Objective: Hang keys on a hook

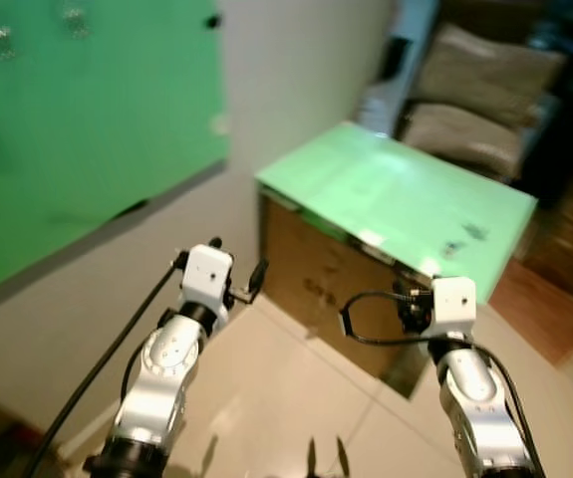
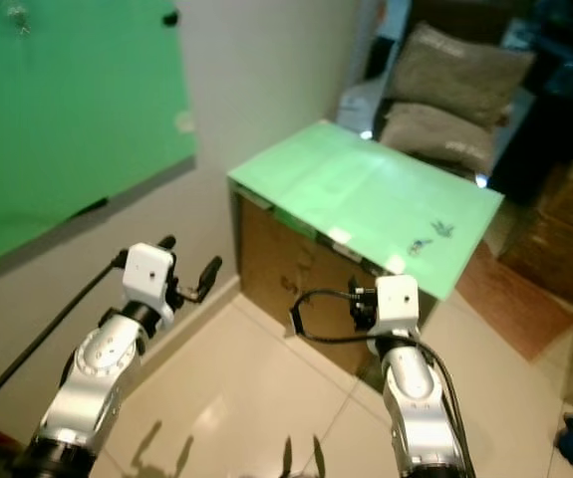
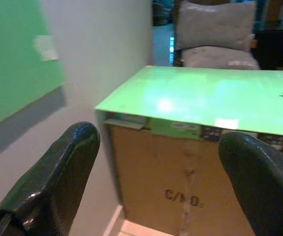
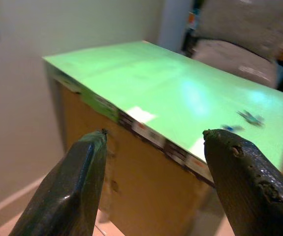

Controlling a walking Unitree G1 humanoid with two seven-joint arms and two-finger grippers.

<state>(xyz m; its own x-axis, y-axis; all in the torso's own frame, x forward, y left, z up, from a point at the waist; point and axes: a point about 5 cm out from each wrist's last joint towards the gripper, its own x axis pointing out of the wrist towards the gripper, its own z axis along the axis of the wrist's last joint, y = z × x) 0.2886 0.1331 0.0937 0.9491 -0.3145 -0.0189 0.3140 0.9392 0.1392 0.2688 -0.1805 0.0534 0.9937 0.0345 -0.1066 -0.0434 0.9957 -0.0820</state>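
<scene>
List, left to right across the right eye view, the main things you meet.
Green board → left gripper → green-topped box → keys → brown cartons.

Ahead of you a cardboard box (image 1: 321,279) stands on the pale tiled floor (image 1: 286,398), topped with a green sheet (image 1: 396,194) that serves as the bench. Small dark keys (image 1: 462,242) lie near its front right corner. On your left a green board (image 1: 77,129) hangs on the white wall, with blurred hooks (image 1: 1,40) near its top. Both silver arms reach forward; the left claw (image 1: 236,261) has its fingers spread. Cushions (image 1: 470,100) sit behind the box.
</scene>
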